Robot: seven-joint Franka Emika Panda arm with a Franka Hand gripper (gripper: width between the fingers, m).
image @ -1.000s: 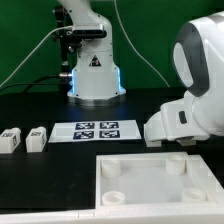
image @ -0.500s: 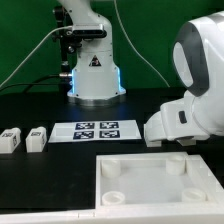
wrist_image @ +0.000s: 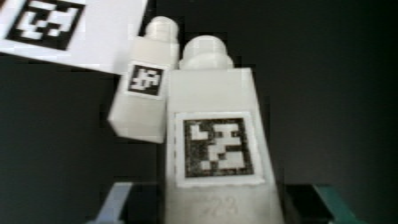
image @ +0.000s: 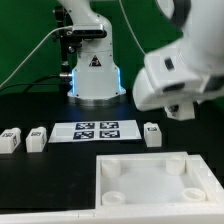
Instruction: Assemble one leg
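Observation:
In the wrist view my gripper (wrist_image: 221, 208) is shut on the base of a white leg (wrist_image: 217, 120) with a square tag on its face; its rounded tip points away from the camera. A second leg (wrist_image: 146, 85) lies beyond it on the black table. In the exterior view the gripper (image: 181, 110) hangs above the table on the right, and the held leg is not clear there. A loose leg (image: 152, 133) sits right of the marker board (image: 95, 129). Two more legs (image: 11, 140) (image: 37, 138) sit at the left.
The large white square tabletop (image: 150, 195) with round corner sockets lies at the front. The robot's base (image: 93, 75) stands at the back with cables beside it. A corner of the marker board (wrist_image: 71, 30) shows in the wrist view.
The arm has risen from low over the table on the exterior view's right and shifted left, blurred by motion. This uncovers a leg beside the marker board.

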